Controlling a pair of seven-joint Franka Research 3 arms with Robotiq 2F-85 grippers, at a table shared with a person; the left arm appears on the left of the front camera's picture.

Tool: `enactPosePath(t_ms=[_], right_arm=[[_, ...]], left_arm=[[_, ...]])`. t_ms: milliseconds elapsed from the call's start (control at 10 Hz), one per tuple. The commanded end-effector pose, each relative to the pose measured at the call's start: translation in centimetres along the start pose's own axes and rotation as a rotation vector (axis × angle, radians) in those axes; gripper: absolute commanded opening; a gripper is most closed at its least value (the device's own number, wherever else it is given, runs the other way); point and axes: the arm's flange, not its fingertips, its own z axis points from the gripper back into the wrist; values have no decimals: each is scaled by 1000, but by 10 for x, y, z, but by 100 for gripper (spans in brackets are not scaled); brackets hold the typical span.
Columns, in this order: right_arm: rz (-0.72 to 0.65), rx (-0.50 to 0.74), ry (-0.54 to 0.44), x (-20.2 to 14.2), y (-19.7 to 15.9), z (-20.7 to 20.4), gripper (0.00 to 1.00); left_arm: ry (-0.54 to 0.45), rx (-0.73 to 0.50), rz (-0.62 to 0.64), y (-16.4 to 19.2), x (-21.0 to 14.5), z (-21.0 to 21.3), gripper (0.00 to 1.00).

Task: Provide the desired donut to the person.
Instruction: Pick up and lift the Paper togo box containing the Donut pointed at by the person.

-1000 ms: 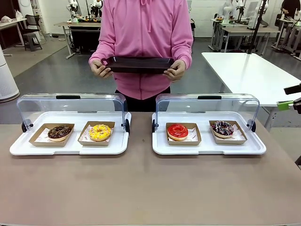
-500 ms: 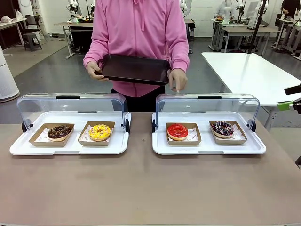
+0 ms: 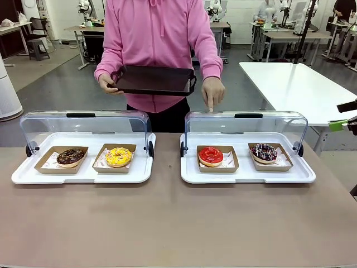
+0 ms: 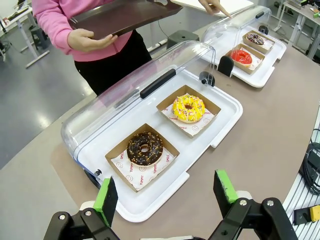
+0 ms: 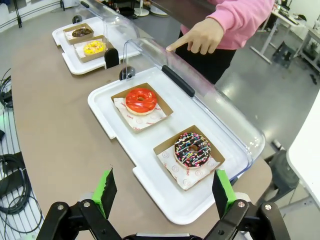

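- Selection is taking place: person (image 3: 162,33) is pointing over red donut (image 3: 211,155), lying in right case (image 3: 245,176) on worktop (image 3: 167,223).
- Robot's left hand (image 4: 165,194) and right hand (image 5: 164,192) are hanging released, empty.
- Next, right hand is probably needing to lift that donut onto dark tray (image 3: 153,80).
- Counting four donuts, two cases, one tray.

Person's hand (image 3: 213,92) off tray (image 3: 153,80), now pts down twd red donut (image 3: 211,156).
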Motion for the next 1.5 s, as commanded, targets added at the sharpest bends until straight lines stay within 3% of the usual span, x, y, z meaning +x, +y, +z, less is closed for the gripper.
enactPosePath(t_ms=[0,1100,1200,1400], right_arm=[[-28,3,-15,2,0,-2,100],[-28,3,-15,2,0,-2,100],[0,0,1,0,0,0,100],[265,85,113,60,29,-24,100]], left_arm=[[-6,-4,6,0,0,-1,100],[-6,-4,6,0,0,-1,100],[-6,-4,6,0,0,-1,100],[-6,-4,6,0,0,-1,100]])
